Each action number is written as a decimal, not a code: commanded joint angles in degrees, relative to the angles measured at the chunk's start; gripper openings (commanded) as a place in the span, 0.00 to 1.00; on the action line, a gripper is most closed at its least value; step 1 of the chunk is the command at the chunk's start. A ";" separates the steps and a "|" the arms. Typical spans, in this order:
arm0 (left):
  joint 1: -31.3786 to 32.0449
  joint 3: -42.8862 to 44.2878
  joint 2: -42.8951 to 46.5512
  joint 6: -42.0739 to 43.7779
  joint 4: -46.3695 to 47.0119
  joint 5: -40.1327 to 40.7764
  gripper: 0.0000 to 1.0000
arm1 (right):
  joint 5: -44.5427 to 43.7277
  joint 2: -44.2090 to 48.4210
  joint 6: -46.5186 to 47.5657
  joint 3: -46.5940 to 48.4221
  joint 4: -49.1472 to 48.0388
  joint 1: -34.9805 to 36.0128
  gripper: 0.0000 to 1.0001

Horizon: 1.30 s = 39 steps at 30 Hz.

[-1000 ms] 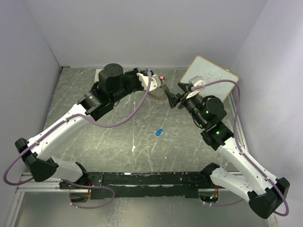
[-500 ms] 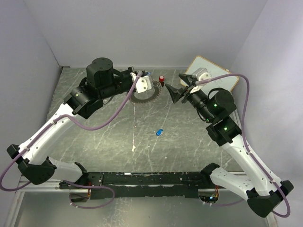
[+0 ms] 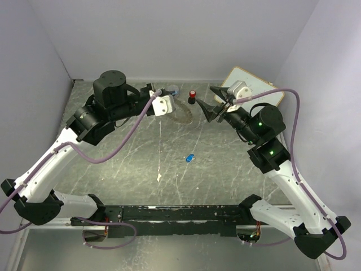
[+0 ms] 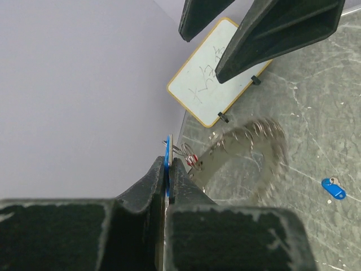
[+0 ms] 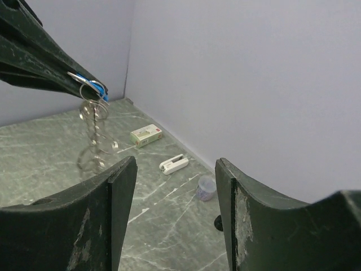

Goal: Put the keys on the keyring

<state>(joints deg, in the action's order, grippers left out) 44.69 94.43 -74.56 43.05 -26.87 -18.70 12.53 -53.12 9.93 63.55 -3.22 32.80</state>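
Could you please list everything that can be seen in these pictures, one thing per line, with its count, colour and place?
table: one, grey-green marbled, under everything
keyring: one, grey-brown metal, hanging blurred under the left gripper
held key: one, blue, pinched in the left gripper
loose key: one, blue, lying mid-table
knob: one, red and black, far side
whiteboard: one, white with a pale frame, far right corner
cup: one, clear, by the wall
box: one, white, by the wall
small piece: one, white, between box and cup
left gripper: one, black, shut on the held key
right gripper: one, black, open, empty
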 commanded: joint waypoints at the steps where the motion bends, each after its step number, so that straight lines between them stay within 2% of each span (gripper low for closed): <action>1: -0.39 0.67 2.17 -0.07 1.43 -2.64 0.07 | 1.55 0.42 3.00 0.21 -1.33 -0.19 0.58; 23: -0.40 -0.39 3.55 0.50 0.60 -4.12 0.07 | 11.66 -3.08 3.31 1.27 -4.00 -0.21 0.55; 27: -0.39 -0.15 3.21 0.80 0.12 -4.47 0.07 | 13.12 -3.85 3.51 1.46 -5.08 -0.19 0.43; 39: -0.41 -0.06 2.67 0.90 -0.39 -5.59 0.07 | 15.97 -4.18 3.93 1.87 -5.17 -0.20 0.41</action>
<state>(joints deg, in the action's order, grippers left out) 44.66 94.00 -72.29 43.51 -28.80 -22.13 26.89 -57.65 13.19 63.66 -6.76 32.77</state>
